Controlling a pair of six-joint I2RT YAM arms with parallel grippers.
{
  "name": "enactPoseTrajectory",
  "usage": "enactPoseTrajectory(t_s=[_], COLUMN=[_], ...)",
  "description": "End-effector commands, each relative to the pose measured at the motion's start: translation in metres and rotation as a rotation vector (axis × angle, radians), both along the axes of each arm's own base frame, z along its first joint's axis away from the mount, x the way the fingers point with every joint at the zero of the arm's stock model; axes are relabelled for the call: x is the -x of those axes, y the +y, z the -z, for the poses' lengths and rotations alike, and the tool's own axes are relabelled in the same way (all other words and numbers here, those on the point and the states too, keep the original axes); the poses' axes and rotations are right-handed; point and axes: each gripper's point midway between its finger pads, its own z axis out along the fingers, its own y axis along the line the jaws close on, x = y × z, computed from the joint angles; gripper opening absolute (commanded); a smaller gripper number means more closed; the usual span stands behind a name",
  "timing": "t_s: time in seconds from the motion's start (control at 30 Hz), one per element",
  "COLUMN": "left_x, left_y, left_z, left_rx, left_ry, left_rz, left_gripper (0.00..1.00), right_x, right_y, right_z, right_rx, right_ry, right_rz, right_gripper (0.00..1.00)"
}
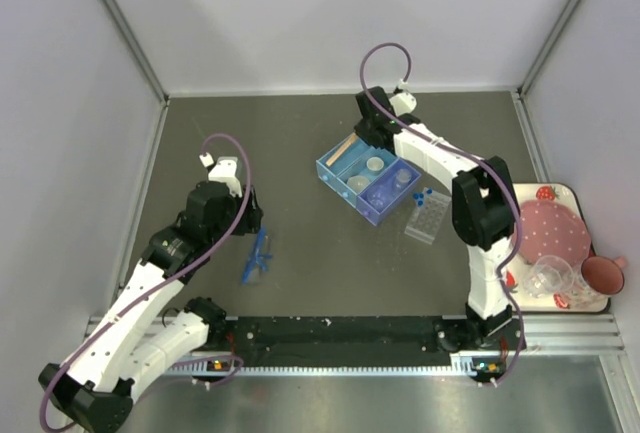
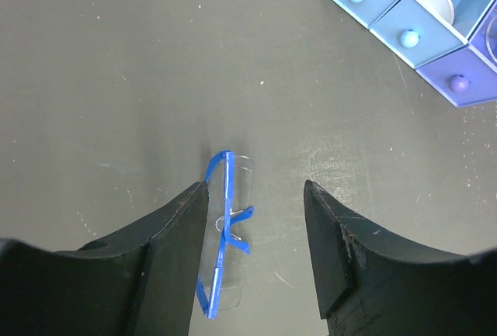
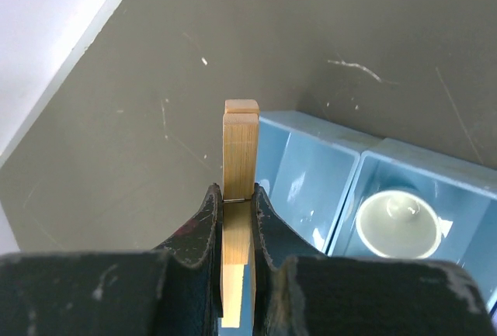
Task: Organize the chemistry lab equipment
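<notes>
So here's how it looked. The wooden clip point(image 3: 241, 146) was clamped tight in the right tool point(image 3: 237, 196). Its long axis ran straight out in line with the fingers, and the free end pointed away from the wrist. It hung over the far-left corner of the blue drawer box point(image 1: 333, 175), above the end compartment. We couldn't tell if it touched the rim. From above, it sat on a slant along that edge of the box.

The box had three open compartments in a row. The light blue end one under the clip showed us its blue floor. The middle one held two round whitish cups point(image 3: 397, 223). The purple one at the other end had clear pieces in it that we couldn't make out.

Well off on the left-arm side of the box, the blue-framed safety glasses point(image 2: 224, 227) lay on the tabletop point(image 1: 300, 123). Their long axis ran roughly near-to-far, with the far end leaning a bit toward the box. The left tool point(image 2: 255, 188) hung over them with its jaws apart, gripping nothing.

Just beside the box's purple end stood the tube rack point(image 1: 428, 218), with blue-capped tubes point(image 1: 425, 194) at its far end. Past the rack, away from the box, we saw the strawberry-print tray point(image 1: 527, 196) with a pink plate point(image 1: 552, 233), a pink cup point(image 1: 603, 273) and some glass beakers point(image 1: 550, 275).
</notes>
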Motion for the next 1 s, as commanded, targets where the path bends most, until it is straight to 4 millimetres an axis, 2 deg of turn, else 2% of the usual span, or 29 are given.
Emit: enactPoseTrajectory(t_s=[0.0,0.17,0.33,0.63,0.8,0.83,0.87,0.93,0.97], left_x=[-0.007,-0.007,-0.007,-0.008,-0.008,-0.008,-0.008,-0.008,-0.008], left_y=[-0.001,-0.001,-0.002,-0.002,-0.002,-0.002,-0.002,-0.002,-0.002], left_z=[-0.007,-0.007,-0.005,-0.005,-0.004,-0.005,-0.005,-0.004,-0.004], left_rx=[0.011,0.01,0.01,0.01,0.006,0.006,0.006,0.005,0.005], left_ry=[-0.038,-0.034,-0.027,-0.027,-0.025,-0.027,-0.028,-0.026,-0.026], left_rz=[-0.005,-0.005,-0.004,-0.004,-0.002,-0.003,-0.003,-0.003,-0.003], left_gripper=[0.58,0.58,0.58,0.57,0.57,0.57,0.57,0.57,0.57], right_x=[-0.022,-0.025,-0.023,-0.028,-0.028,-0.028,-0.028,-0.027,-0.026], right_y=[-0.017,-0.022,-0.018,0.007,0.017,0.018,0.018,0.02,0.02], right_z=[-0.013,-0.014,-0.003,0.023,0.027,0.026,0.023,0.018,0.011], right_rx=[0.061,0.088,0.082,0.035,0.034,0.038,0.037,0.045,0.048], right_ry=[-0.063,-0.066,-0.041,-0.005,-0.008,-0.01,-0.015,-0.028,-0.041], right_rz=[0.055,0.055,0.04,-0.021,-0.04,-0.041,-0.045,-0.056,-0.057], right_gripper=[0.0,0.0,0.0,0.0,0.0,0.05,0.18,0.3,0.32])
